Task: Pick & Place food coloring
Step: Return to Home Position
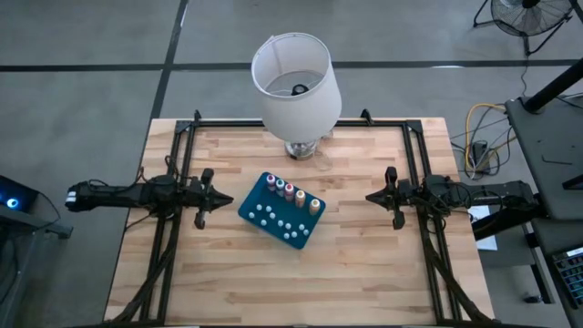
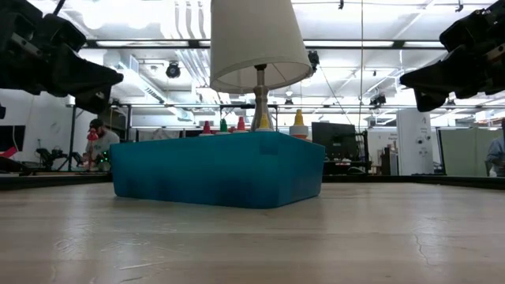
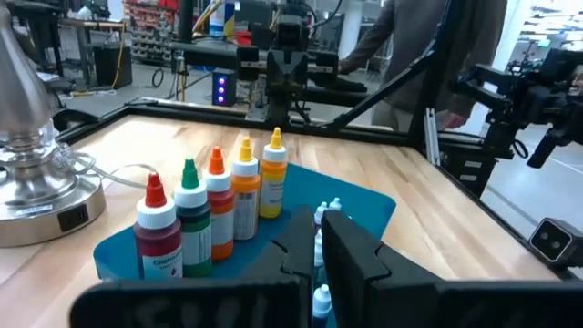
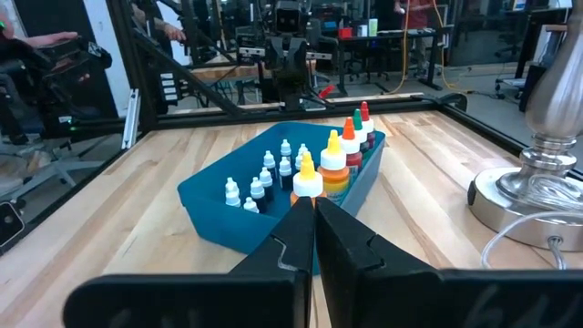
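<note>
Several food coloring bottles (image 3: 217, 211), red, green, orange and yellow with matching tips, stand upright in a row along one side of a teal tray (image 1: 258, 202) at the table's middle. Small white-capped bottles (image 4: 264, 175) fill the remainder of the tray. My left gripper (image 1: 228, 197) hovers shut, pointing level, to the left of the tray and clear of it. My right gripper (image 1: 370, 196) hovers shut to the right of the tray, also level and apart from it. Both show shut in their wrist views, left (image 3: 319, 239) and right (image 4: 312, 217).
A lamp (image 1: 296, 82) with a white shade and a silver base (image 3: 36, 196) stands just beyond the tray at the table's far middle, its cord trailing on the wood. Black frame rails (image 1: 187, 155) run along the far, left and right sides. People are in the room behind.
</note>
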You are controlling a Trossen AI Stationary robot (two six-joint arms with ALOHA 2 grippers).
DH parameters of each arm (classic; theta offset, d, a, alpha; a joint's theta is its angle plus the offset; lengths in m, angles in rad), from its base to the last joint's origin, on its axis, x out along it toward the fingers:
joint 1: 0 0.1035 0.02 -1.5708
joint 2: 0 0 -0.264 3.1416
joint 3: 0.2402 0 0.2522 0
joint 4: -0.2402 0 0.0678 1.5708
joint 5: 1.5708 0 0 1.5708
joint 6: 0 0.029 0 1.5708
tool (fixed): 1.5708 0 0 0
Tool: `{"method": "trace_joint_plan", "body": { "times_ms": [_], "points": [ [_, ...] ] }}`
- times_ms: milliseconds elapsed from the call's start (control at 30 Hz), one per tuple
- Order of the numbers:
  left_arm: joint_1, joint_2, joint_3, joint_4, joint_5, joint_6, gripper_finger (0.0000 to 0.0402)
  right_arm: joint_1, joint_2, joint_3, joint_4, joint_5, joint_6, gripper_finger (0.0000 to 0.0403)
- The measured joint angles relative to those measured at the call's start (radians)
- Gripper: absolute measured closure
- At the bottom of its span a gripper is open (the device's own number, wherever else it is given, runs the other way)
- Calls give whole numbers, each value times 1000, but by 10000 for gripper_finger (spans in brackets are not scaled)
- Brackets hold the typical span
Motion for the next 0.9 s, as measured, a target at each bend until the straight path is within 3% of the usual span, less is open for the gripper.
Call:
{"method": "trace_joint_plan", "body": {
  "times_ms": [900],
  "points": [
    [0,-88,0,-2,0,0,401,0,0,0,0,0,0,394]
  ]
}}
